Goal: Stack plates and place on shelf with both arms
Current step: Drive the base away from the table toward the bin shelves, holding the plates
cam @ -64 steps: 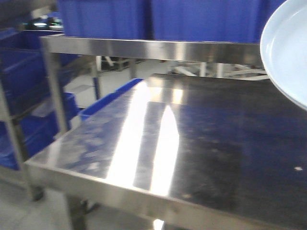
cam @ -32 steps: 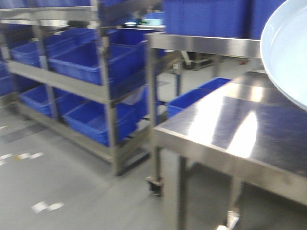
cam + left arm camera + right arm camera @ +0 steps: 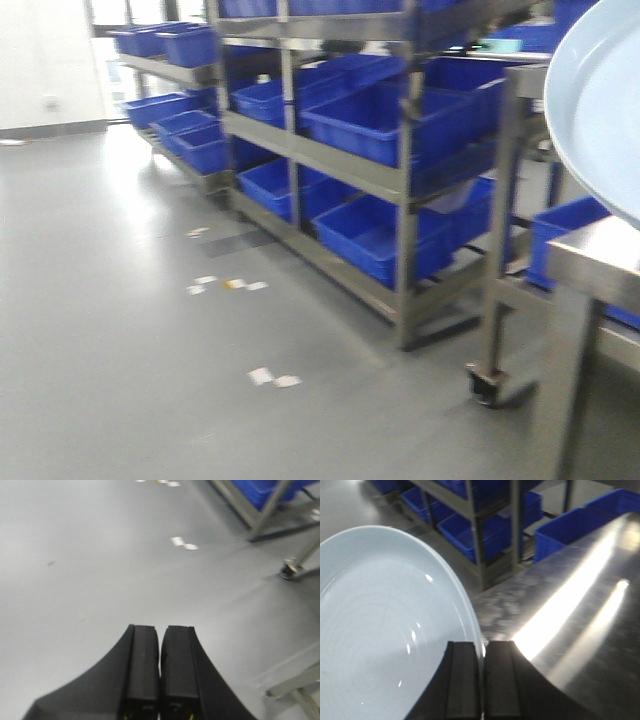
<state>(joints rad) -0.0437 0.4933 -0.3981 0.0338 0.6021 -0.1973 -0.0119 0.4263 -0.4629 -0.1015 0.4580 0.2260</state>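
Grey floor, smooth and dull, is filling most of the front view, so we are judging the shelf step as not yet begun. We should be bringing the base round gently, because the load is hanging by its edge alone.

Beside the floor, the rack of brushed steel is carrying boxy blue plastic bins. We should be picking a free level (none is showing plainly from here).

Below the right wrist the table is glaring with streaks of light; it is slick sheet metal with a folded lip. Raised near its corner we are holding the plate, which is pale blue-white, glossy, shallow and faintly ringed inside. We cannot tell whether a second one is lying under it.

The right gripper is pinching the thin rim between flat black pads, so we should be keeping the plate level and adding support from beneath. The left gripper is hanging over the floor, its fingers pressed together on nothing.
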